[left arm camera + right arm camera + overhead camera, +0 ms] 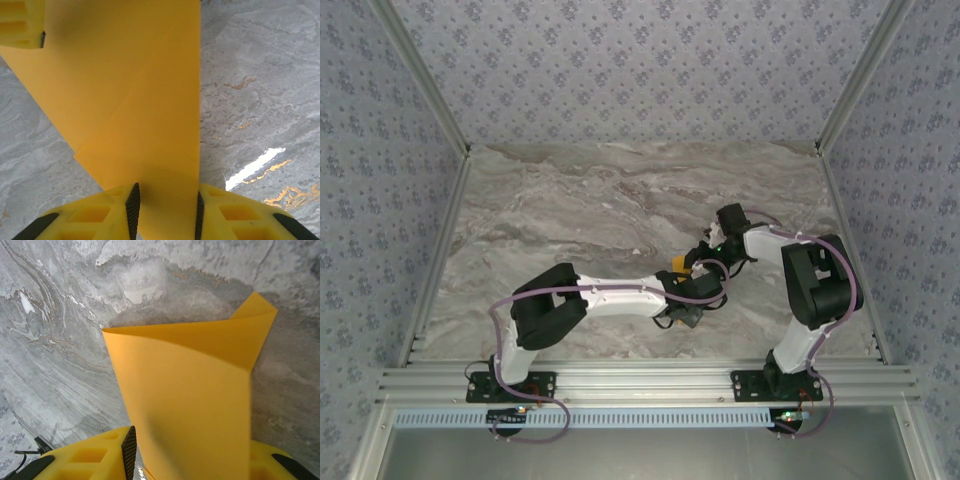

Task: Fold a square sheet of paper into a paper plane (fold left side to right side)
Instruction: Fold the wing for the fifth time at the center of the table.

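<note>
The square sheet of paper (150, 100) is plain orange-yellow and lies on the marble table with a diagonal crease across it. A small patch of the paper (677, 263) shows where the two arms meet. My left gripper (166, 200) stands over its near end, jaws apart, with the sheet lying face-up across the gap and its right edge against the right pad. One of the right gripper's yellow fingers (20, 22) sits at the sheet's far left corner. In the right wrist view the paper (190, 390) curls up off the table. It crosses my right gripper (192, 440) and hides the right finger.
Grey veined marble table (600, 200) runs out to the left and back. Patterned walls and aluminium rails (430, 250) close it in. The right arm's elbow (820, 280) stands tall at the right.
</note>
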{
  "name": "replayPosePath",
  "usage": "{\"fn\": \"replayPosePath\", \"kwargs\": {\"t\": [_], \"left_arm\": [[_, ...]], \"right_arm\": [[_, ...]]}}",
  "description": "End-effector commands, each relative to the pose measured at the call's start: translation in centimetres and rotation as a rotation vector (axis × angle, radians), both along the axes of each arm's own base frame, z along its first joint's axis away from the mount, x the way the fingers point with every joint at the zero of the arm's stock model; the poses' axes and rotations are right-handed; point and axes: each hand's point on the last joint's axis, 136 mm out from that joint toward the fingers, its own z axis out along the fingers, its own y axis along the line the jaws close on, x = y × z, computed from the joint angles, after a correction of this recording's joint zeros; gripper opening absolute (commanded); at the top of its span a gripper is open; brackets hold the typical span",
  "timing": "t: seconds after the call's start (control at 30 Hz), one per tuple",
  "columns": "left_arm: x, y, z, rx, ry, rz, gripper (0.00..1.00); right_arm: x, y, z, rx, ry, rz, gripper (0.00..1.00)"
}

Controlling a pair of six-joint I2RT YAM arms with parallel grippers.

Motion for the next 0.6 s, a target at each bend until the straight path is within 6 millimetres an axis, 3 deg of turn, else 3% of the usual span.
{"fn": "replayPosePath", "kwargs": {"t": [0.0,0.37,0.57], "left_arm": [[0.0,-0.3,0.2,0.013,-0.012,-0.009,0.31],[0.0,-0.2,0.4,0.006,-0.011,-0.002,0.11],[0.0,-0.1,0.8,-0.065,0.033,0.014,0.08]], "right_arm": [[0.0,0.3,0.0,0.003,0.022,0.014,0.36],[0.4,0.8,0.8,0.032,-0.004,0.034,0.37],[2.0,0.4,3.7,0.089,-0.089,0.009,0.49]]}}
